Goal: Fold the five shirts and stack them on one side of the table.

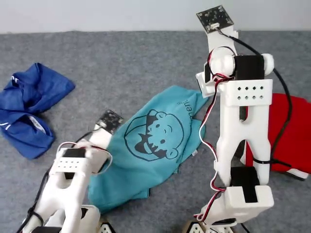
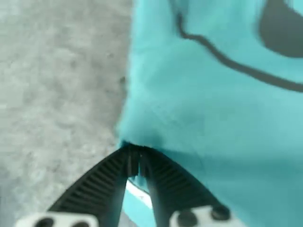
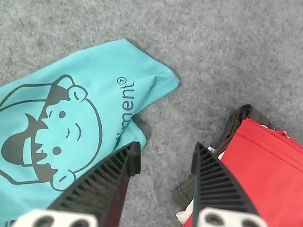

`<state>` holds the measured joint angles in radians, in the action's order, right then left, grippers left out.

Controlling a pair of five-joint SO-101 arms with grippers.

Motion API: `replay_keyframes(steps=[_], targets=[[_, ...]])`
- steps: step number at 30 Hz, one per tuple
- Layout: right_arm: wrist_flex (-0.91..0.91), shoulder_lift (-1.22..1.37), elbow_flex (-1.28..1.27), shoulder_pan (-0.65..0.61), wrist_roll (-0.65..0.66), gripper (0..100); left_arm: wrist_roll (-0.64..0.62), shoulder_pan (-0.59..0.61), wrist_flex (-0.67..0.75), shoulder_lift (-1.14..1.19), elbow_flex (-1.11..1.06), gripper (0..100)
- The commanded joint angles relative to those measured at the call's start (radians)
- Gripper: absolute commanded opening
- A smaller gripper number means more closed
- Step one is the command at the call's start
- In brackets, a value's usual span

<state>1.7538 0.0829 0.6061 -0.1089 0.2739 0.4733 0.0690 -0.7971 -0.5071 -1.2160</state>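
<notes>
A teal shirt (image 1: 146, 150) with a dark cartoon print lies spread in the middle of the grey table. My left gripper (image 2: 135, 158) is shut on the teal shirt (image 2: 213, 104), pinching its edge at the side nearest the blue shirt. In the high view that arm (image 1: 104, 128) sits at the shirt's left edge. My right gripper (image 3: 163, 158) hangs open above bare carpet between the teal shirt (image 3: 71, 127) and a red shirt (image 3: 255, 151). The red shirt (image 1: 291, 131) lies folded at the right, on darker cloth. A blue shirt (image 1: 29, 109) lies crumpled at the left.
The table surface is grey carpet (image 1: 121, 63), bare along the back. The right arm's white body (image 1: 243, 126) stands tall over the space between the teal and red shirts. A dark olive cloth edge (image 3: 232, 127) shows under the red shirt.
</notes>
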Motion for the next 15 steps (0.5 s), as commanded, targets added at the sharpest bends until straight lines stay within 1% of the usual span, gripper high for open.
replay_keyframes(steps=[1, 4, 6, 8, 9, 10, 11, 12, 15], targets=[[0.042, -0.048, 0.0, 0.002, 0.003, 18.4, -0.06, 0.058, -0.034, -0.011, 0.107, 1], [0.042, -0.047, 0.0, 0.002, 0.003, 18.4, -0.103, 0.097, -0.038, -0.005, 0.214, 1], [0.042, -0.044, 0.0, 0.002, 0.002, 18.4, -0.14, 0.117, -0.006, -0.002, 0.269, 1], [0.042, -0.044, 0.0, 0.002, 0.002, 18.4, -0.176, 0.132, 0.04, -0.002, 0.289, 1], [0.042, -0.044, 0.0, 0.004, 0.002, 18.4, -0.198, 0.135, 0.046, -0.002, 0.294, 1], [0.042, -0.044, 0.0, 0.005, 0.002, 18.4, -0.219, 0.132, 0.023, -0.003, 0.297, 1], [0.042, -0.045, 0.0, 0.008, 0.002, 18.4, -0.23, 0.121, -0.028, -0.002, 0.306, 1], [0.042, -0.045, 0.0, 0.01, 0.002, 18.4, -0.23, 0.098, -0.107, -0.002, 0.32, 2], [0.042, -0.045, 0.0, 0.008, 0.002, 18.4, -0.144, -0.003, -0.377, -0.002, 0.367, 7]])
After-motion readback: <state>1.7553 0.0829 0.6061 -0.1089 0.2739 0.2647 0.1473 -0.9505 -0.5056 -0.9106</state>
